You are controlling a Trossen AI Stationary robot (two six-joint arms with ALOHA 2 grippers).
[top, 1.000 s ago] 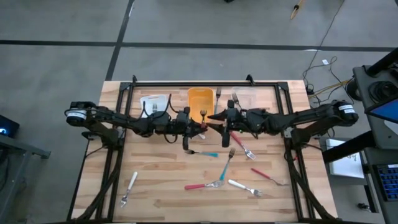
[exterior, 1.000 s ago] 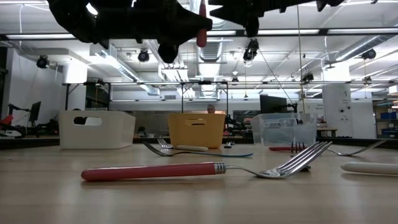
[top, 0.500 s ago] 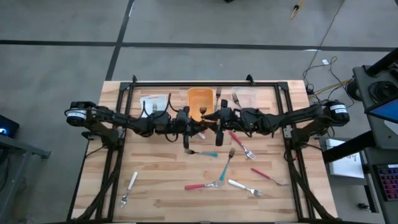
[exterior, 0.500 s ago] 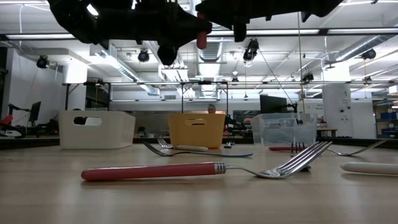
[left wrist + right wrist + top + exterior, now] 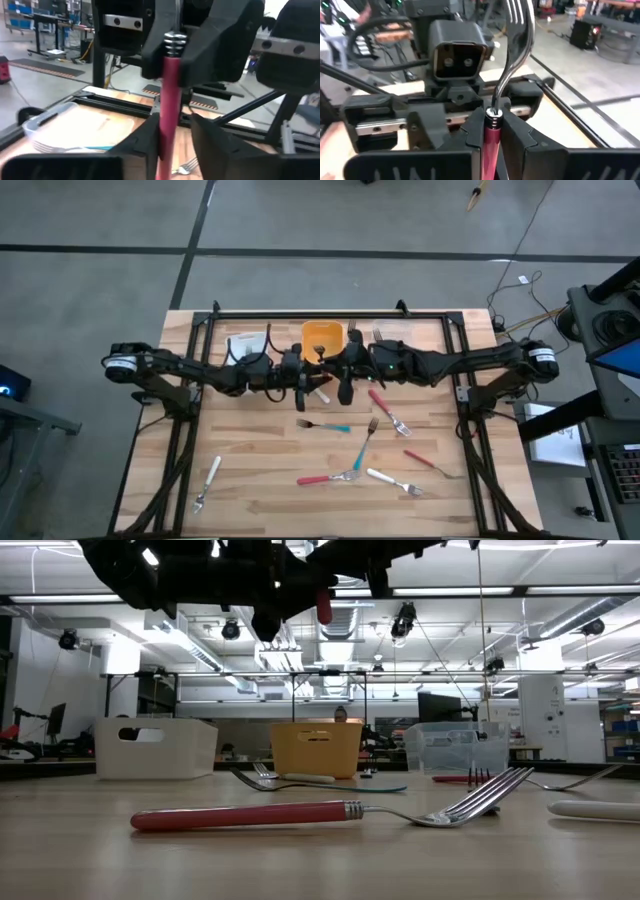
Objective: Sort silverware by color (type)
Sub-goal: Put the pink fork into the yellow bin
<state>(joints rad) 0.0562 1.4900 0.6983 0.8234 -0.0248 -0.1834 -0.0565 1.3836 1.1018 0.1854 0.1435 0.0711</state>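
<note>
Wooden planking forms the desk point(image 5: 250, 480), which is framed by a black rail and stands on a grey workshop floor; three bins are set along its far edge: a white bin point(image 5: 155, 748) at far left, an orange bin point(image 5: 322, 337) in the middle and a clear bin point(image 5: 455, 747) at far right.

A red-handled fork point(image 5: 492, 125) is held in mid-air above the desk centre, just near of the orange bin, where both arms meet. The right gripper point(image 5: 490, 131) is seen pinching the red handle just below its metal collar, with the tines rising beyond the jaws. The left gripper point(image 5: 170, 132) flanks the same handle further down; its jaws stand slightly apart at either side of the shaft, and it cannot be told whether they are touching it. The fork's long axis runs upright, crosswise to both sets of jaws, so the two grippers face each other across it.

The step in hand is judged to be a transfer between arms, with the grip passing to the right gripper. The orange bin lies directly far of the fork and is about equally near both arms.

The remaining silverware point(image 5: 345, 450) lies scattered on the near half of the desk, including a white-handled fork point(image 5: 207, 483) near left.
</note>
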